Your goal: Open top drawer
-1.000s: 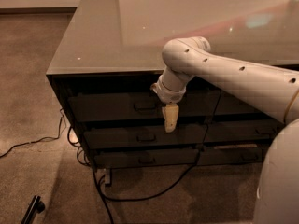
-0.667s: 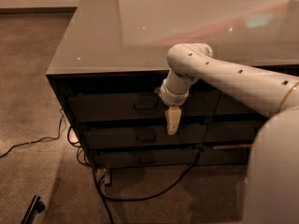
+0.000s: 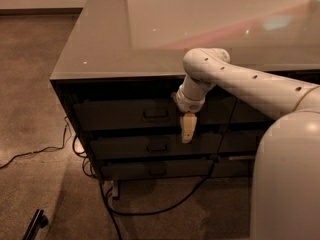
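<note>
The top drawer [image 3: 120, 115] is a wide dark grey panel just under the grey tabletop [image 3: 150, 39], with a small rectangular pull handle [image 3: 156, 113] at its centre. Its front sits level with the cabinet face and no inner floor shows. My gripper [image 3: 187, 130] hangs tip-down from the cream arm [image 3: 240, 79]. It is in front of the drawer front, a little right of and slightly below the handle, and apart from it. Its tip reaches down over the upper part of the middle drawer [image 3: 150, 147].
A bottom drawer [image 3: 155, 170] with a similar handle lies below the middle one. Black cables [image 3: 150, 209] trail over the floor from under the cabinet, and one [image 3: 30, 153] runs left. A black object [image 3: 35, 224] lies at bottom left. My base [image 3: 287, 184] fills the lower right.
My gripper has shifted slightly right and down in front of the drawers. The drawers have not moved.
</note>
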`<state>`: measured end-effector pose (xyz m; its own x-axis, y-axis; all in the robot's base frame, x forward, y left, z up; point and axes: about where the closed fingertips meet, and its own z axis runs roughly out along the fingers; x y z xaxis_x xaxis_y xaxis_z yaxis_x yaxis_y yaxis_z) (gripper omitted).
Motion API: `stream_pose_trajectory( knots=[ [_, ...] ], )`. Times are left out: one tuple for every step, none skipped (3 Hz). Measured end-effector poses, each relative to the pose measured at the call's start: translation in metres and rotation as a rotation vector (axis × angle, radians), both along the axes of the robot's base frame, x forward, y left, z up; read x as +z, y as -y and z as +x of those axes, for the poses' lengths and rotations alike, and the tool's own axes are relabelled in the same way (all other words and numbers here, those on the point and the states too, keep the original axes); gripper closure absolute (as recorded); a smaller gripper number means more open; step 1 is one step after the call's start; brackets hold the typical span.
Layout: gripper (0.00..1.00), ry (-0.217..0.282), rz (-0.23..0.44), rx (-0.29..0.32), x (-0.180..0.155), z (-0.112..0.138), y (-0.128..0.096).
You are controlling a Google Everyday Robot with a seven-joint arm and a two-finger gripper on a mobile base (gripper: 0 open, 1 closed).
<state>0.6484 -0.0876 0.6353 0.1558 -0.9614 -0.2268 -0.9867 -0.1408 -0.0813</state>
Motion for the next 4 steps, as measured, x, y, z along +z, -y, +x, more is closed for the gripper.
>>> stream_pose_trajectory(
  knots=[
    [0.18, -0.004, -0.003, -0.01, 0.001, 0.001, 0.001],
    [0.42, 0.002, 0.004, 0.023, 0.011, -0.01, -0.005],
    [0.65, 0.003, 0.004, 0.023, 0.02, -0.01, -0.005],
    [0.88, 0.003, 0.004, 0.023, 0.029, -0.01, -0.005]
  ],
)
